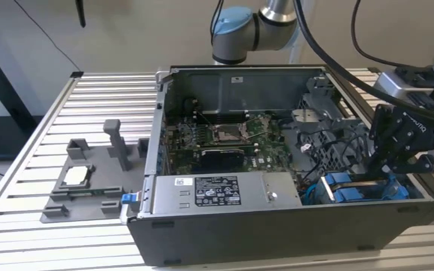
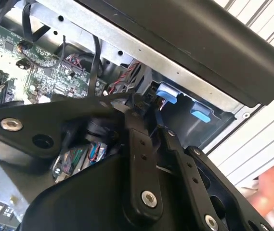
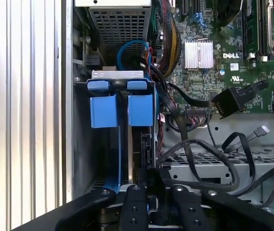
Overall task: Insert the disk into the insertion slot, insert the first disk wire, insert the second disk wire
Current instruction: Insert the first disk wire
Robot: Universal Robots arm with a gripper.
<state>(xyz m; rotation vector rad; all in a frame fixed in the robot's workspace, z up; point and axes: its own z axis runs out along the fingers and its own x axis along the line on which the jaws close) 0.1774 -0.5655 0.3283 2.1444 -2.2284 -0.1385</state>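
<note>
— While the gripper [image 3: 150, 179] hangs there, how's its grip?
— Pressed together at the end of the disk [image 3: 129, 149]; pinching, can't tell. Disk stands upright in the slot [image 3: 109, 154], four o'clock of the case [image 1: 277, 237], exterior view.

A: We've got the PC case [image 1: 277, 237] open on the slatted table [image 1: 21, 186], PSU [image 1: 217, 195] inside by the wall nearest the exterior cam.
B: Yep, mobo [image 1: 266, 149] behind it, CPU socket [image 1: 226, 134] mid-board.
A: Exterior view's left, we see a grey fixture [image 1: 89, 195], apart from the case.
B: First wrist view gives us black cables [image 3: 229, 101] near a finned heatsink [image 3: 198, 54].
</note>
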